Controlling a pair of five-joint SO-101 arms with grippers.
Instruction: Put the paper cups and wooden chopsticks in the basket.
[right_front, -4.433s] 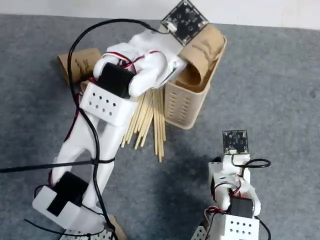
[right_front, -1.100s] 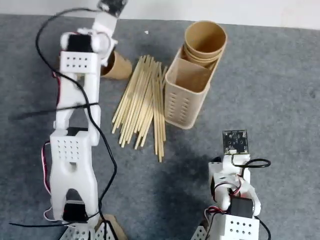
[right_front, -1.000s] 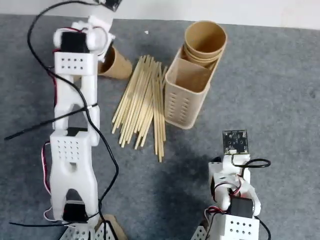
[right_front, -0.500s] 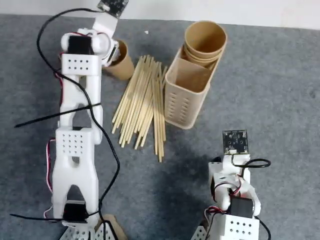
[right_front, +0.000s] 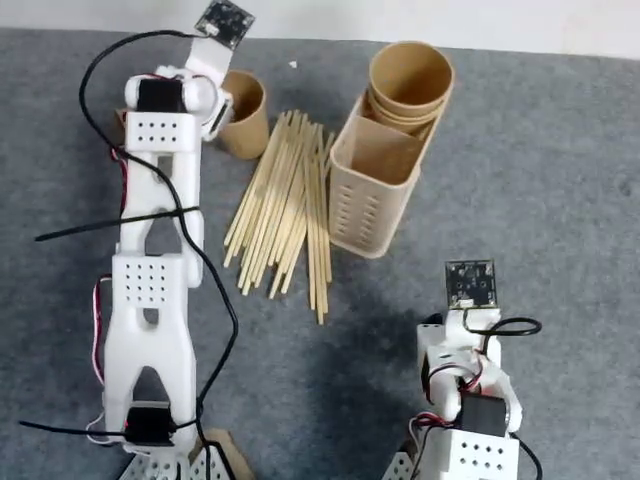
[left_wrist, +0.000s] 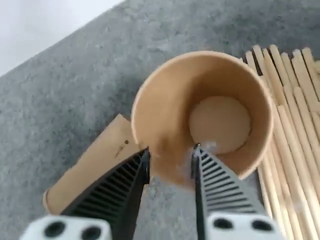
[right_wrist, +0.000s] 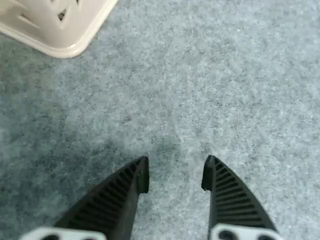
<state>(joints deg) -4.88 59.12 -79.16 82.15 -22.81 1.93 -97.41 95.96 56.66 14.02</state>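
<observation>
My left gripper (left_wrist: 170, 155) is part open at the wall of a brown paper cup (left_wrist: 220, 115), one finger inside the rim and one outside. In the high view this cup (right_front: 246, 112) stands mouth-up at the far left, beside the fanned pile of wooden chopsticks (right_front: 283, 205). A second cup (left_wrist: 85, 175) lies on its side on the carpet just beyond. The beige basket (right_front: 372, 205) holds several stacked cups (right_front: 410, 82) in its far compartment. My right gripper (right_wrist: 172, 175) stands open over bare carpet near the front, with nothing between its fingers.
Grey carpet covers the table. A corner of the basket (right_wrist: 60, 27) lies ahead of my right gripper. The right arm's base (right_front: 465, 440) sits at the front right and the left arm (right_front: 150, 300) stretches along the left side.
The left arm went from the basket to the far left. Over the last second, the cup at its gripper has turned from lying on its side to mouth-up. The right arm has not moved.
</observation>
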